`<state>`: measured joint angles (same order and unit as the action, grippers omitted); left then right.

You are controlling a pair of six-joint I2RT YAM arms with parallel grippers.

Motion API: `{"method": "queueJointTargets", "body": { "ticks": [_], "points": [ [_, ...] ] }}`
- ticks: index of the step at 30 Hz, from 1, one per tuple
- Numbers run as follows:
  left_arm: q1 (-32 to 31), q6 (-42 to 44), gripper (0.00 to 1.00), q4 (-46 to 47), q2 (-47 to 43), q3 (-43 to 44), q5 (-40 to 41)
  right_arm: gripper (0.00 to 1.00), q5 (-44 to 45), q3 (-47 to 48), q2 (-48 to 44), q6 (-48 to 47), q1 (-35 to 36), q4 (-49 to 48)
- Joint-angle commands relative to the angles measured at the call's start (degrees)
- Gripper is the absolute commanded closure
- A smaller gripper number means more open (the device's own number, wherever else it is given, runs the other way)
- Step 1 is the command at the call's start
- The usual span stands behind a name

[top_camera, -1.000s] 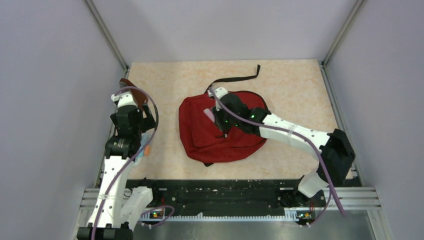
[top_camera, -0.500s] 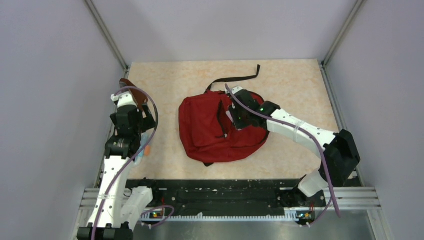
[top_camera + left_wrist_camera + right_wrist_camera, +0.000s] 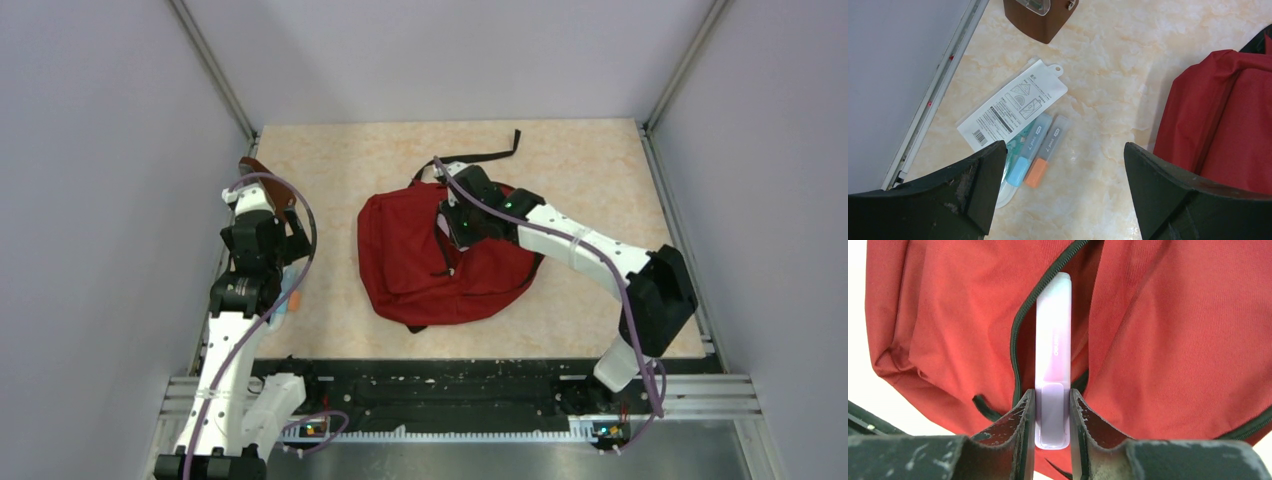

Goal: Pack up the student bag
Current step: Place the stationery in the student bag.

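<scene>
The student bag (image 3: 420, 265) lies flat mid-table, dark red with black zippers. Above its upper right part my right gripper (image 3: 452, 225) is shut on a pale lilac highlighter (image 3: 1053, 340). In the right wrist view the pen points away from the fingers, and its tip lies under the bag's (image 3: 1168, 340) open black zipper line (image 3: 1020, 330). My left gripper (image 3: 1063, 150) hangs open over the table's left side, nothing between its fingers. Below it lie a blue highlighter (image 3: 1028, 152) and an orange highlighter (image 3: 1047, 152). The bag's edge (image 3: 1228, 120) shows to the right there.
A white packet with a ruler set (image 3: 1013, 107) lies partly under the two highlighters. A brown wedge-shaped pouch (image 3: 262, 175) stands by the left wall rail. A black strap (image 3: 480, 155) trails from the bag toward the back.
The right gripper, still holding the lilac highlighter, shifted slightly right over the bag and then back a little to the left and farther back. The left arm has not moved.
</scene>
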<state>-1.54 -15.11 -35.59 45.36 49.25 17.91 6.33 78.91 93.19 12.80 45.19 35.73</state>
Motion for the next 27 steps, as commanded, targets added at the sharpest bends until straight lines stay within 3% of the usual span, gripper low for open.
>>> {"method": "queueJointTargets", "body": {
  "ticks": [1,5,14,18,20,23,27],
  "points": [
    [0.4,-0.5,0.08,2.9,-0.5,-0.2,0.3,1.0,-0.7,4.9,3.7,-0.8,0.0,0.6],
    [0.4,-0.5,0.08,2.9,-0.6,-0.3,0.4,1.0,0.5,6.5,5.7,-0.2,0.0,0.3],
    [0.4,-0.5,0.08,2.9,-0.8,-0.3,0.1,1.0,-1.4,-1.6,6.9,0.3,0.0,-17.9],
    [0.5,-0.5,0.08,3.0,-0.7,-0.3,-0.1,1.0,-1.5,-2.9,7.6,0.7,0.0,-20.9],
    [0.5,-0.5,0.08,3.0,-0.6,-0.3,-0.2,0.92,-1.2,-3.2,7.7,0.8,0.0,-21.1],
    [0.4,-0.5,0.08,3.0,-0.5,-0.3,-0.2,0.71,-1.3,-3.6,7.2,0.8,0.0,-21.3],
    [0.5,-0.5,0.08,3.0,-0.4,-0.3,-0.2,0.55,-1.0,-4.6,5.8,0.9,0.0,-21.1]
  ]
}}
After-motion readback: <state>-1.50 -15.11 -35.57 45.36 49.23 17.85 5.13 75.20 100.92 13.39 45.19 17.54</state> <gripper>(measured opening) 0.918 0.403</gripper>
